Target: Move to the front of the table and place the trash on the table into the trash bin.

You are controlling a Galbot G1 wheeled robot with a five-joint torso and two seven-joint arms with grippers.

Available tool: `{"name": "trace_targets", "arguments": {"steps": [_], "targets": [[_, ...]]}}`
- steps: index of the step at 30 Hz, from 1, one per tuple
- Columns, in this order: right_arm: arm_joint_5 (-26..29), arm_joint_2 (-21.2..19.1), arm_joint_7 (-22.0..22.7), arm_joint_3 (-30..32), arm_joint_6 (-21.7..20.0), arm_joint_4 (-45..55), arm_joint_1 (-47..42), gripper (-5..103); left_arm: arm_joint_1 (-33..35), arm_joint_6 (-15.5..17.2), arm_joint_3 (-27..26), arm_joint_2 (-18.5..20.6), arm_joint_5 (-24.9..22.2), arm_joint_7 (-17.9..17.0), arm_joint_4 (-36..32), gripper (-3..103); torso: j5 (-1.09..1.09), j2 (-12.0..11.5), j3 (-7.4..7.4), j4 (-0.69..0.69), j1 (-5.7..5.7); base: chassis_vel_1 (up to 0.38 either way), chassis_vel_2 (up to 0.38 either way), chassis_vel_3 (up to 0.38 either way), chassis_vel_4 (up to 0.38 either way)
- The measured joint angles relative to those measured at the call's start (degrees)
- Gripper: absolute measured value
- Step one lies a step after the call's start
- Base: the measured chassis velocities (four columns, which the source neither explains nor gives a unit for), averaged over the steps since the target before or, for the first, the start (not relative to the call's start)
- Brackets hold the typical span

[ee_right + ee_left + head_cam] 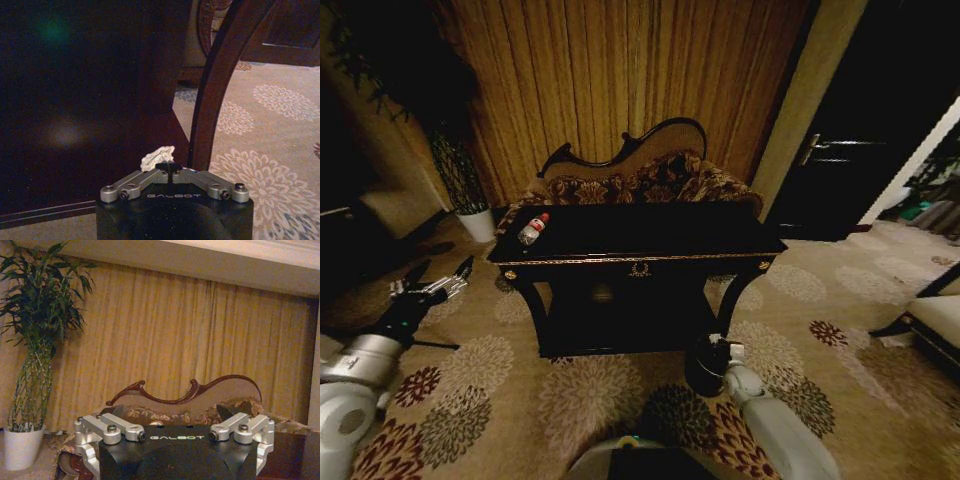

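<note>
Wide flowered carpet (490, 380) all round, with open floor left and right of the counter (640, 245). Black and glossy, gold-trimmed along its front edge, squarely ahead and close, so the drive up to it looks done. Carved-back sofa (640, 180) hard behind, closing off the far side. White plant pot (477, 222) off the left corner, and a chair (932, 322) well apart on the right.

Small dark trash bin (703, 375) on the floor just beside the counter's front right leg (732, 295), a tight spot between that leg and the robot's own base.

Left claw (438, 280) out on the left, higher than the counter top, jaws spread wide, nothing in them, plenty of free room around it. Right claw (718, 352) down low at the bin, jaws pinched together on the crumpled white paper wad (157, 158), with the curved leg close by.

Clear bottle (532, 229) with red label lying near the counter's left end, close to the front edge.

Step in hand, by the look of it: dropping the paper into the bin. Next calls for parting the jaws squarely over the bin's mouth, then lifting clear without clipping the leg or the counter's edge. Bottle left to fetch, nearest the left claw.
</note>
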Motion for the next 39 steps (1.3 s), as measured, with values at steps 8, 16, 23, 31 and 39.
{"name": "trace_targets", "arguments": {"steps": [8,16,23,31,39], "targets": [[-1.12,-0.03,-0.09,-0.28,0.0,0.59,0.13,17,-0.26,0.05,0.65,-0.15,0.19,-0.16,0.17,100,0.0,0.0,0.0,-0.01,0.0,0.0,0.0,0.0,0.0],[-2.18,0.07,-0.02,-0.54,0.02,-0.18,1.12,44,-0.04,0.02,0.15,0.08,0.08,-0.02,0.0,100,0.0,0.0,0.0,0.0,0.0,0.0,0.0,0.0,0.0],[-2.2,-0.37,0.04,-0.44,0.14,-0.13,1.24,73,-0.12,-0.08,-0.02,0.27,-0.18,0.08,-0.09,100,0.0,0.0,0.0,-0.01,0.01,0.0,0.0,0.0,0.0],[-1.74,-0.64,0.06,0.04,0.17,0.15,0.88,98,-0.18,-0.14,0.16,0.15,-0.18,0.17,-0.06,100,0.0,0.0,0.0,-0.01,0.0,0.0,0.0,0.0,0.0],[-1.72,-0.58,0.05,0.04,0.17,0.4,0.9,100,-0.11,-0.27,0.23,-0.04,-0.15,0.17,-0.06,100,0.0,0.0,0.0,-0.01,0.01,0.0,0.0,0.0,0.0]]}}
